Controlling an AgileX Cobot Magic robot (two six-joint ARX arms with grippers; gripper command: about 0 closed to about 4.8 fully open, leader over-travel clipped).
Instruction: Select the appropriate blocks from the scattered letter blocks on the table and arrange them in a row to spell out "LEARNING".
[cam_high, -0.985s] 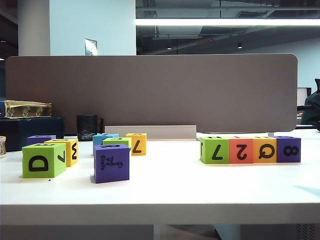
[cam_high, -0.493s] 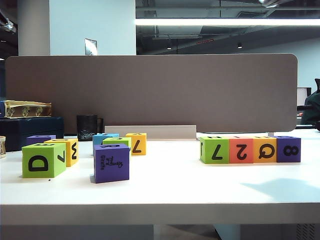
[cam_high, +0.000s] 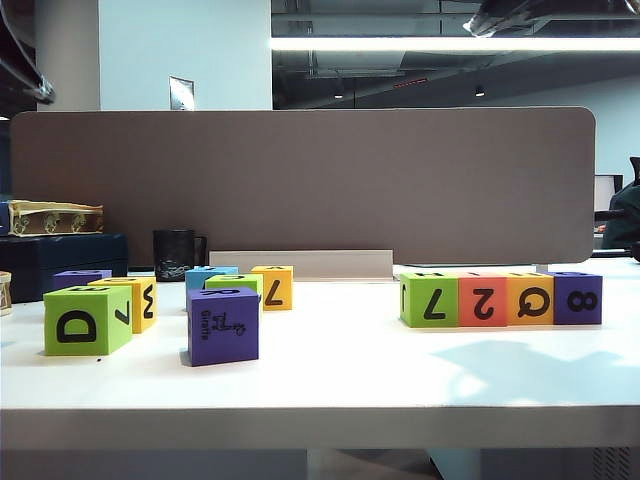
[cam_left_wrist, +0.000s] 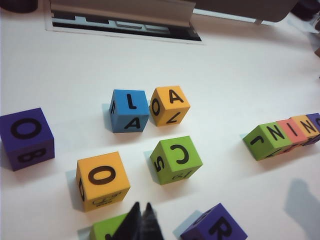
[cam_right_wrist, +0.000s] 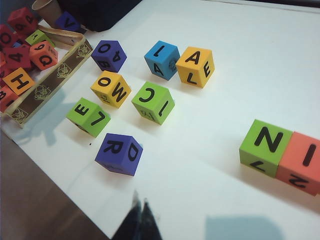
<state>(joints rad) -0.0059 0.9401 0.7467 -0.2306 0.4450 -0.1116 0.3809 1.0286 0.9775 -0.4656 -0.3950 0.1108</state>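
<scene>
Seven letter blocks lie scattered on the left of the table (cam_high: 330, 370), among them a green "D" (cam_high: 87, 320) and a purple giraffe block (cam_high: 223, 325). On the right stands a row of green (cam_high: 429, 300), coral (cam_high: 482, 300), yellow-orange (cam_high: 530, 299) and purple (cam_high: 577, 298). My left gripper (cam_left_wrist: 141, 207) hovers shut and empty over a green block (cam_left_wrist: 107, 230), near the purple "R" (cam_left_wrist: 215, 230); the blue "L/A" block (cam_left_wrist: 129, 110) lies farther off. My right gripper (cam_right_wrist: 140, 200) is shut and empty above bare table near the purple "R" (cam_right_wrist: 119, 153) and the row's green "N" (cam_right_wrist: 265, 146).
A grey-brown partition (cam_high: 300, 180) closes the back, with a black mug (cam_high: 175, 254) and a dark box (cam_high: 60, 262) at back left. A tray of several spare blocks (cam_right_wrist: 30, 65) sits on the table's left end. Arm parts show at the exterior view's upper corners (cam_high: 540, 12).
Both arms have come forward over the table; parts of them now show at the upper corners and a shadow has spread before the right row. No block has moved.
</scene>
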